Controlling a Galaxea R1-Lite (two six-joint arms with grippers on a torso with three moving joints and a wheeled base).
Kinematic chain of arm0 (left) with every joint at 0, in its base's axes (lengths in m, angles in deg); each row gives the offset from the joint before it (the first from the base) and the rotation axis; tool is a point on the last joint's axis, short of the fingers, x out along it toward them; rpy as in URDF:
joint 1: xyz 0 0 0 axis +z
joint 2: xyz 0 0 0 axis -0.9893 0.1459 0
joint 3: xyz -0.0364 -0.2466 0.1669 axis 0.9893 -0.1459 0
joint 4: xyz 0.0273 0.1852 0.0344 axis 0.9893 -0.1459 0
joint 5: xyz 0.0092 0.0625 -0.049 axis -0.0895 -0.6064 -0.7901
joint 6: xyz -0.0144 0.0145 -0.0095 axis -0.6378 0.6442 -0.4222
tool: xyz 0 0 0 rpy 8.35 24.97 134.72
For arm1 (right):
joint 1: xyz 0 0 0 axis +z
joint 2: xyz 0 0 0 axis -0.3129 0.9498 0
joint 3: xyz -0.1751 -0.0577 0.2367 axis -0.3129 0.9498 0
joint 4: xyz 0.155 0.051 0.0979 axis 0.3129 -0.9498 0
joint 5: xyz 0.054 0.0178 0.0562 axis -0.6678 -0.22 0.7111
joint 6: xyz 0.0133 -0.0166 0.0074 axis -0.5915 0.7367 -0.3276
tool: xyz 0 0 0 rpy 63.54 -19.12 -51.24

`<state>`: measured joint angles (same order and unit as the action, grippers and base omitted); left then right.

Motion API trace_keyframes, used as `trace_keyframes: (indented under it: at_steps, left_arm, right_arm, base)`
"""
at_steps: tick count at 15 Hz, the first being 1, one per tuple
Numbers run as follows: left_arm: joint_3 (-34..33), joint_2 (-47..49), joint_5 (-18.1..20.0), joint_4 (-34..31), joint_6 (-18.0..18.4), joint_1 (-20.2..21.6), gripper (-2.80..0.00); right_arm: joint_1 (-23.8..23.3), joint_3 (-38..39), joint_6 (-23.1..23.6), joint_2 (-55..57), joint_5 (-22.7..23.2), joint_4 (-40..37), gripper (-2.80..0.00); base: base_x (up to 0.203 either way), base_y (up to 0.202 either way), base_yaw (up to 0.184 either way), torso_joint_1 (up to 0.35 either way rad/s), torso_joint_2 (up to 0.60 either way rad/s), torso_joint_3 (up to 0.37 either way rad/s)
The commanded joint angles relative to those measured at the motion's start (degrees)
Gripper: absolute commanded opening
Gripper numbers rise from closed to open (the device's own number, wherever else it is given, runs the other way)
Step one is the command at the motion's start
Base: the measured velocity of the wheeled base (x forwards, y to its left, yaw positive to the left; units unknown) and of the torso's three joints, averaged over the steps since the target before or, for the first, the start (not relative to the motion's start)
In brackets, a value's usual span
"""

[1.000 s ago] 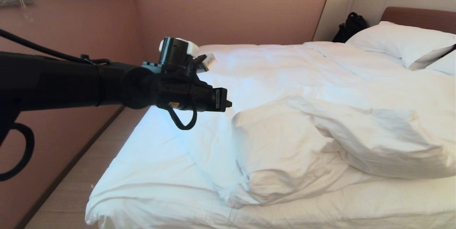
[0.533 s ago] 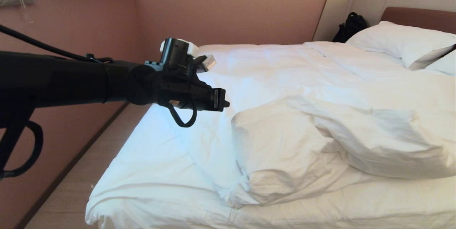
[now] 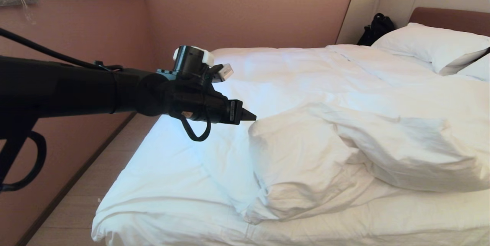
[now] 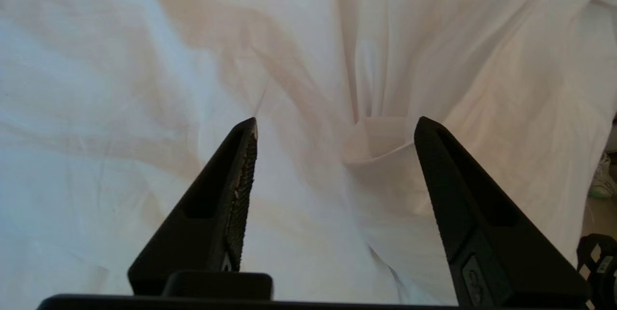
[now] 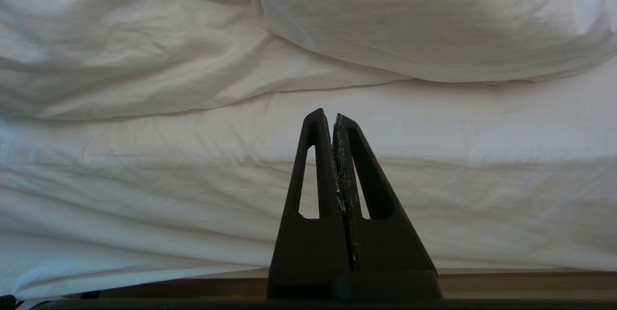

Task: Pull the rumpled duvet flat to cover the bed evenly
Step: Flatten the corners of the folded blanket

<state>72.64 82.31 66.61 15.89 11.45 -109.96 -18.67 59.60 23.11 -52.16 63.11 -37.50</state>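
The white duvet (image 3: pixel 314 154) lies rumpled on the bed (image 3: pixel 421 215), with a thick flap folded back across the middle. My left arm reaches in from the left over the bed. Its left gripper (image 3: pixel 249 116) hangs just beside the far left corner of that flap. In the left wrist view the left gripper (image 4: pixel 336 121) is open, and a creased fold of the duvet (image 4: pixel 385 141) lies past the fingertips with nothing pinched. The right gripper (image 5: pixel 330 113) is shut and empty, low at the bed's front side, facing the sheet (image 5: pixel 144 180) below the duvet's bulge (image 5: pixel 434 20).
White pillows (image 3: pixel 432 47) lie against the brown headboard (image 3: pixel 451 18) at the far right. A black bag (image 3: pixel 377 28) sits in the corner beside them. A pink wall and a narrow strip of floor (image 3: pixel 76 207) run along the bed's left side.
The left gripper has opened from shut; a fingertip now pokes out ahead of the hand in the head view. The arm has barely shifted, and the duvet lies as before.
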Motion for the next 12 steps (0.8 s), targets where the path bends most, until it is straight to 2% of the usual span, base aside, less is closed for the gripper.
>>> trace_keyframes:
  at_steps: [1, 3, 4, 5, 6, 7, 12]
  left_arm:
    - [-0.4, -1.1, 0.3, 0.0, -0.1, 0.0, 0.0]
    - [-0.4, -0.9, 0.5, 0.0, 0.0, -0.4, 0.0]
    - [-0.5, -0.8, 2.3, 0.0, 0.0, -0.5, 0.0]
    - [-0.5, -0.8, 2.4, 0.0, 0.0, -0.6, 0.0]
    - [-0.7, -0.7, 3.6, 0.0, 0.0, -0.6, 0.0]
    - [-0.8, -0.4, 7.3, 0.0, 0.0, -0.8, 0.0]
    - [-0.3, 2.8, 8.0, 0.6, -0.1, -3.2, 0.0]
  right_arm:
    - [0.0, 0.0, 0.0, 0.1, 0.0, 0.0, -2.8]
    - [0.0, 0.0, 0.0, 0.1, 0.0, 0.0, -2.8]
    - [0.0, 0.0, 0.0, 0.1, 0.0, 0.1, -2.8]
    - [0.0, 0.0, 0.0, 0.1, 0.0, 0.1, -2.8]
    - [0.0, 0.0, 0.0, 0.1, 0.0, 0.0, -2.8]
    - [0.0, 0.0, 0.0, 0.1, 0.0, 0.0, -2.8]
    - [0.0, 0.0, 0.0, 0.1, 0.0, 0.1, -2.8]
  base:
    - [0.0, 0.0, 0.0, 0.0, 0.0, 0.0]
    - [0.0, 0.0, 0.0, 0.0, 0.0, 0.0]
    - [0.0, 0.0, 0.0, 0.0, 0.0, 0.0]
    - [0.0, 0.0, 0.0, 0.0, 0.0, 0.0]
    - [0.0, 0.0, 0.0, 0.0, 0.0, 0.0]
    - [0.0, 0.0, 0.0, 0.0, 0.0, 0.0]
    - [0.0, 0.0, 0.0, 0.0, 0.0, 0.0]
